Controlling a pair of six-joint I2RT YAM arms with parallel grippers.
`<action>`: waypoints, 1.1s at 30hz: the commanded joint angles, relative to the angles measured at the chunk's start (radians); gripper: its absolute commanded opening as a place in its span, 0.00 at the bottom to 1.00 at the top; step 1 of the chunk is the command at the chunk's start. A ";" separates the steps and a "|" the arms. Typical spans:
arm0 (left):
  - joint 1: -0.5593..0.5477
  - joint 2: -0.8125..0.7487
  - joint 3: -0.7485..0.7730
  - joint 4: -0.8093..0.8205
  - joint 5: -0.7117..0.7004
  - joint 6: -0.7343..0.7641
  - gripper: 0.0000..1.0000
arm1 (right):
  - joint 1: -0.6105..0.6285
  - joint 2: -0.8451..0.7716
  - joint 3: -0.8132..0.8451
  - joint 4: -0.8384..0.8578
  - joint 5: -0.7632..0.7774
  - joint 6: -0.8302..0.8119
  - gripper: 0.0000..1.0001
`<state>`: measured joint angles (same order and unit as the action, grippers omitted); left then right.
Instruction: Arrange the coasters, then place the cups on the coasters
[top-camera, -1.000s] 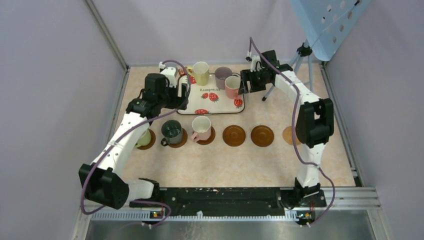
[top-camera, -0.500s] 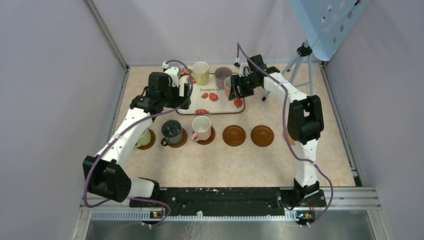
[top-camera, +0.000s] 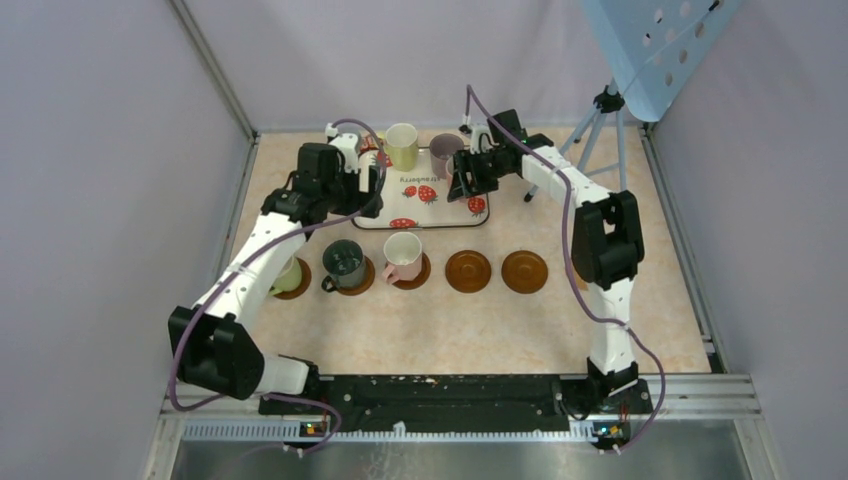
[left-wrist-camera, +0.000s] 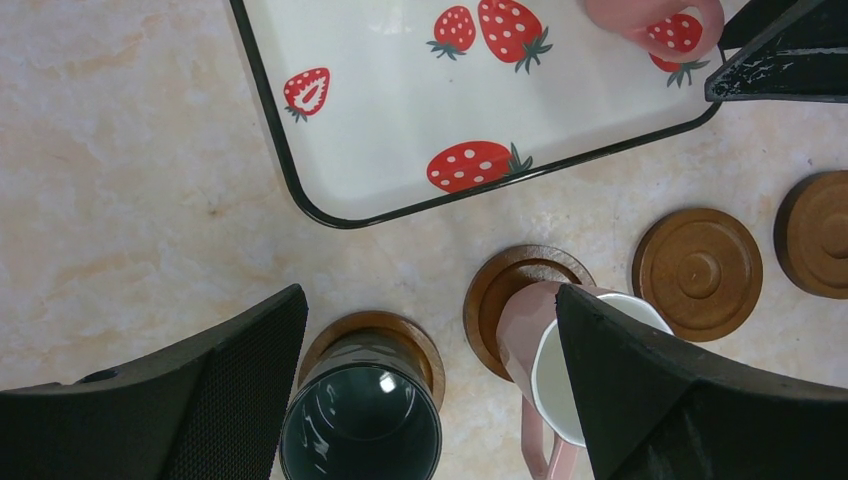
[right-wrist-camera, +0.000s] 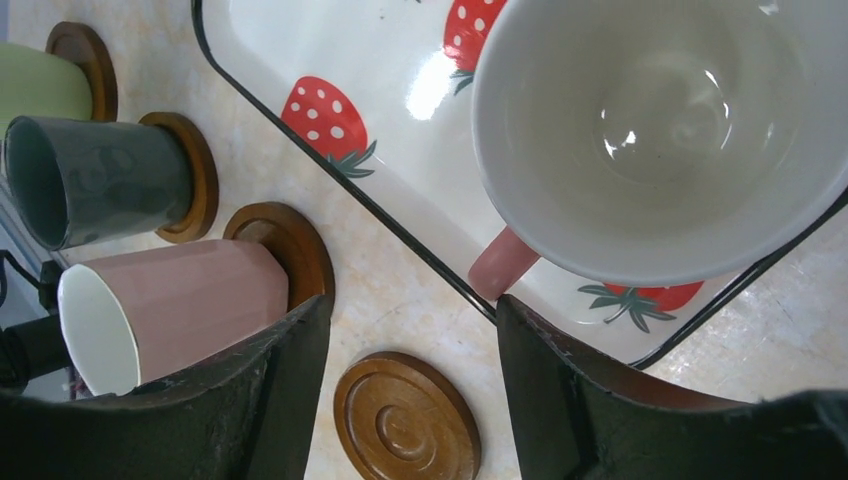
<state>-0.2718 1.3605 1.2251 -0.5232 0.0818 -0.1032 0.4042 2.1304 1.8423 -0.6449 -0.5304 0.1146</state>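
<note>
Cups (top-camera: 403, 255): 3 on coasters (top-camera: 424, 272), 3 on tray (top-camera: 420, 210) | step: right gripper (right-wrist-camera: 410, 310), apart, at pink cup (right-wrist-camera: 650, 130) handle (right-wrist-camera: 497, 265) | left gripper (left-wrist-camera: 430, 300) wide apart, idle | next: right gripper backs away, left reaches over to tray cups

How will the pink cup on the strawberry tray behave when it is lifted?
The pink cup looks glazed and shiny inside: probably rigid, fragile, slippery. It stands upright on the tray, so unlikely to roll. Held by its handle, it may tilt.
</note>
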 joint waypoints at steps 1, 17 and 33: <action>0.012 0.008 0.034 0.042 0.020 -0.004 0.99 | 0.009 -0.012 0.060 0.039 -0.078 -0.071 0.62; 0.018 0.050 0.051 0.115 0.212 0.126 0.99 | -0.027 -0.135 0.091 -0.115 -0.072 -0.729 0.67; -0.317 0.665 0.671 0.013 -0.126 -0.113 0.97 | -0.313 -0.510 -0.325 -0.068 0.018 -0.307 0.71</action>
<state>-0.5583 1.9396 1.7477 -0.5007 0.0696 -0.1215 0.1253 1.7329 1.5734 -0.7242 -0.5327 -0.2684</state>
